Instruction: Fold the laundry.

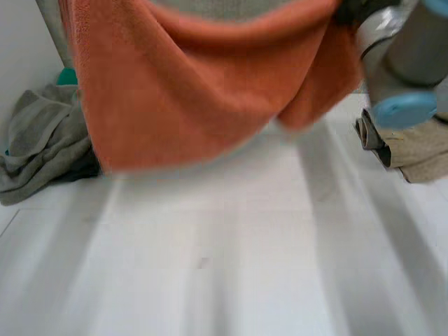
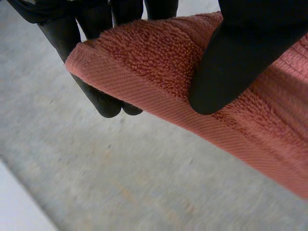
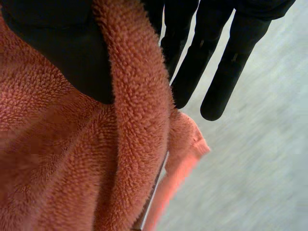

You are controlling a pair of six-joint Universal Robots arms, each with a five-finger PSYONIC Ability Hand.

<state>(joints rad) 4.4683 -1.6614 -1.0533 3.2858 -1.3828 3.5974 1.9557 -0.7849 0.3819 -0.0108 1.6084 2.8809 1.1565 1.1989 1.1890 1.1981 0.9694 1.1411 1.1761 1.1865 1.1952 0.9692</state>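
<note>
Wrist views reveal left robot hand point(image 2: 236, 62) and right robot hand point(image 3: 62, 53) pinching orange towel point(image 2: 154, 53).

Table: a white top point(image 1: 224, 280) is seen, smooth, crossed by soft grey streaks running from its near edge to its far edge.
Wall: a plain off-white wall point(image 1: 21, 49) is seen behind the table's far left corner.
Teal object: a small teal thing point(image 1: 67, 77) is partly seen at the table's far left; its kind cannot be told.
Light: the table is lit softly and evenly.
Grey surface: a pale, faintly speckled surface point(image 2: 144, 183) is seen in the wrist views; whether it is the table cannot be told.
</note>
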